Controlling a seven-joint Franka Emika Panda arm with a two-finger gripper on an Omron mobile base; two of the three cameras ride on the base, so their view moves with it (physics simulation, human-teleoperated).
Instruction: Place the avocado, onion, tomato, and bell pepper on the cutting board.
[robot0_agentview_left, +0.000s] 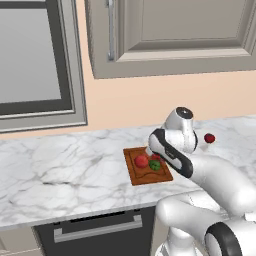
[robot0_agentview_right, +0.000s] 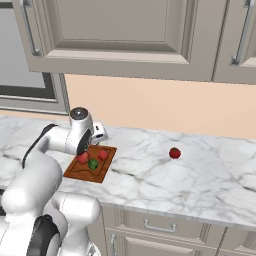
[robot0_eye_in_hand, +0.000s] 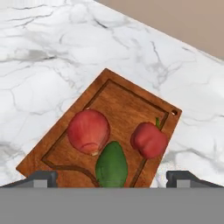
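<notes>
The claw (robot0_eye_in_hand: 112, 177) hangs released over the avocado (robot0_eye_in_hand: 112, 165) on the cutting board (robot0_eye_in_hand: 127, 105); lift straight up, then reach for the red item (robot0_agentview_right: 174, 153) on the counter (robot0_agentview_right: 210, 170).

Gripper (robot0_eye_in_hand: 112, 177) wide open, empty.

Counted on the flat reddish-brown wooden cutting board (robot0_eye_in_hand: 127, 103): one small rounded green avocado (robot0_eye_in_hand: 112, 165), one pale-red rounded onion (robot0_eye_in_hand: 89, 131), one red stemmed rounded item (robot0_eye_in_hand: 149, 139), kind not told apart. Counted on the white marble counter (robot0_agentview_right: 210, 175), well apart from the board: one further small red round item (robot0_agentview_right: 174, 153).
</notes>
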